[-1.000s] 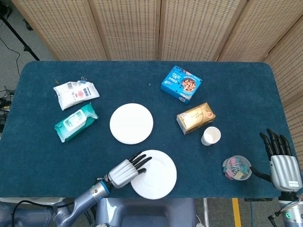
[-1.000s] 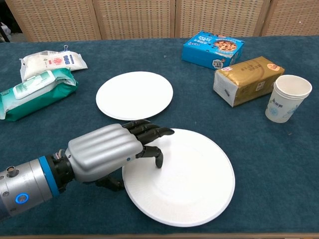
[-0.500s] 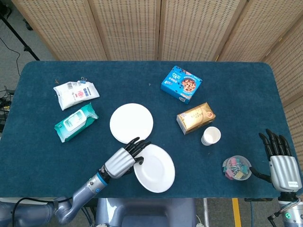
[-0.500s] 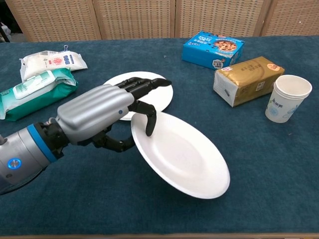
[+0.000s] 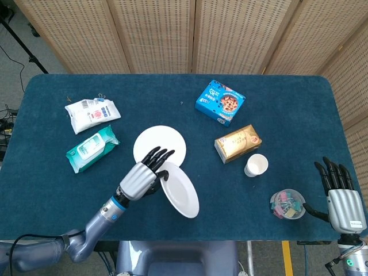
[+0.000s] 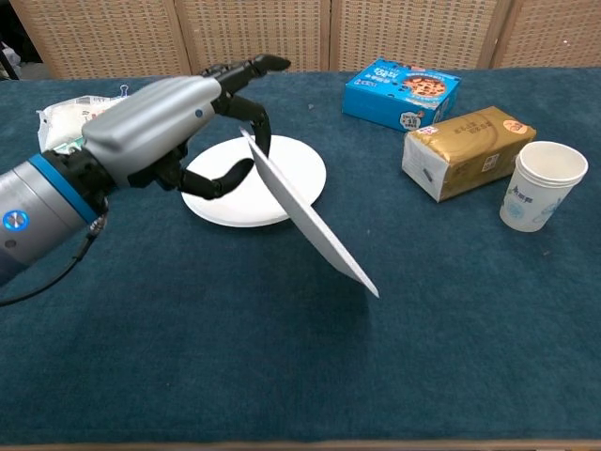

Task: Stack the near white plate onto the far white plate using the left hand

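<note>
My left hand [image 5: 143,177] [image 6: 167,122] pinches the rim of the near white plate [image 5: 180,190] [image 6: 310,221] and holds it in the air, tilted steeply so its far edge hangs low to the right. The far white plate [image 5: 164,142] [image 6: 282,178] lies flat on the blue cloth just beyond and under my hand, partly covered by it. My right hand [image 5: 340,192] is held above the table's right front edge with fingers spread and nothing in it.
A green wipes pack [image 5: 91,148] and a white bag [image 5: 92,112] lie to the left. A blue cookie box [image 5: 220,102], a gold packet [image 5: 238,142], a paper cup [image 5: 256,165] and a bowl of clips [image 5: 287,203] sit to the right.
My left hand has lifted the near plate off the cloth and carried it toward the far plate, and the plate has tipped from nearly flat to steeply tilted. The right hand is still.
</note>
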Controlling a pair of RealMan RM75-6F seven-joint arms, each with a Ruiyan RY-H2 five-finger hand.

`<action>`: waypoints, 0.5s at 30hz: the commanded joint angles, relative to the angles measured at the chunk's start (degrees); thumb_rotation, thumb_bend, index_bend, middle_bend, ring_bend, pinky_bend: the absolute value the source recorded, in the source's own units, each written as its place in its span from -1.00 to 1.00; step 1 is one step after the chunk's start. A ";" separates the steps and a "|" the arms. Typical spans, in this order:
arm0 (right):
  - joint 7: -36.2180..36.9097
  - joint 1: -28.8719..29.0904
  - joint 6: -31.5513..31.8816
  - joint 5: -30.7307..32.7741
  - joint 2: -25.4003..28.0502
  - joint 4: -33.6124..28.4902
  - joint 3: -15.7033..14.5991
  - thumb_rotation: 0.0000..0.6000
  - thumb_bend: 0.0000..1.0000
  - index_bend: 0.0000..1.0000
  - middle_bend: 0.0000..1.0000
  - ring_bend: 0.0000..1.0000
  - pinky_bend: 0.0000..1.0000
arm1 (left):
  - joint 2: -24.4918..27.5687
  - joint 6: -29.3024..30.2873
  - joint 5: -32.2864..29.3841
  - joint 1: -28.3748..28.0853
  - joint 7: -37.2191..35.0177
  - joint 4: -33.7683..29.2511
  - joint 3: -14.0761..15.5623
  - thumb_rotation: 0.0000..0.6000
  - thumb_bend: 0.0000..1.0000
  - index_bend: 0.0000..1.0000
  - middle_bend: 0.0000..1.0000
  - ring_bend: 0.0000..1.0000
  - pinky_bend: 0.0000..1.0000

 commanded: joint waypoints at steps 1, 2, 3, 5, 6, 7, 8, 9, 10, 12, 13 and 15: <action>0.15 0.00 -0.01 -0.02 0.06 -0.04 -0.01 1.00 -1.00 -1.00 -1.00 -1.00 -1.00 | 1.45 0.56 -1.76 -0.56 -1.00 0.22 -2.15 1.00 0.02 1.00 -1.00 -1.00 -1.00; 0.19 -0.01 0.01 -0.05 0.11 -0.07 -0.02 1.00 -1.00 -1.00 -1.00 -1.00 -1.00 | 1.98 0.61 -2.21 -0.82 -1.60 0.55 -2.76 1.00 0.02 1.00 -1.00 -1.00 -1.00; 0.20 -0.01 0.00 -0.05 0.12 -0.07 -0.03 1.00 -1.00 -1.00 -1.00 -1.00 -1.00 | 2.14 0.61 -2.31 -0.92 -1.87 0.66 -2.87 1.00 0.02 1.00 -1.00 -1.00 -1.00; 0.11 0.05 -0.11 -0.04 0.12 -0.11 -0.03 1.00 -1.00 -1.00 -1.00 -1.00 -1.00 | 2.66 0.74 -2.99 -1.30 -3.10 1.38 -3.64 1.00 0.02 1.00 -1.00 -1.00 -1.00; 0.08 0.05 -0.16 -0.06 0.09 -0.09 -0.08 1.00 -1.00 -1.00 -1.00 -1.00 -1.00 | 2.79 0.71 -3.26 -1.54 -3.69 1.84 -3.96 1.00 0.02 1.00 -1.00 -1.00 -1.00; -0.03 0.08 -0.21 -0.09 0.02 -0.04 -0.11 1.00 -1.00 -1.00 -1.00 -1.00 -1.00 | 2.80 0.70 -3.71 -1.84 -4.56 2.52 -4.44 1.00 0.01 1.00 -1.00 -1.00 -1.00; -0.13 0.11 -0.26 -0.12 -0.03 -0.01 -0.14 1.00 -1.00 -1.00 -1.00 -1.00 -1.00 | 2.77 0.70 -4.09 -2.06 -5.49 2.84 -4.79 1.00 0.01 1.00 -1.00 -1.00 -1.00; -0.18 0.12 -0.29 -0.13 -0.06 0.00 -0.16 1.00 -1.00 -1.00 -1.00 -1.00 -1.00 | 2.73 0.71 -4.32 -2.23 -6.21 3.01 -5.04 1.00 0.01 1.00 -1.00 -1.00 -1.00; -0.26 0.14 -0.34 -0.11 -0.10 -0.01 -0.17 1.00 -1.00 -1.00 -1.00 -1.00 -1.00 | 2.66 0.78 -4.62 -2.47 -7.36 3.24 -5.40 1.00 0.01 1.00 -1.00 -1.00 -1.00; -0.42 0.18 -0.44 -0.06 -0.16 -0.02 -0.19 1.00 -1.00 -1.00 -1.00 -1.00 -1.00 | 2.58 0.95 -5.15 -2.92 -9.40 3.66 -6.04 1.00 0.01 1.00 -1.00 -1.00 -1.00; -0.50 0.18 -0.42 -0.06 -0.19 -0.01 -0.18 1.00 -1.00 -1.00 -1.00 -1.00 -1.00 | 2.58 1.13 -5.40 -3.09 -10.10 3.85 -6.36 1.00 0.01 1.00 -1.00 -1.00 -1.00; -0.51 0.17 -0.43 -0.03 -0.24 -0.03 -0.20 1.00 -1.00 -1.00 -1.00 -1.00 -1.00 | 2.42 2.46 -5.89 -3.44 -11.18 4.89 -7.65 1.00 0.01 1.00 -1.00 -1.00 -1.00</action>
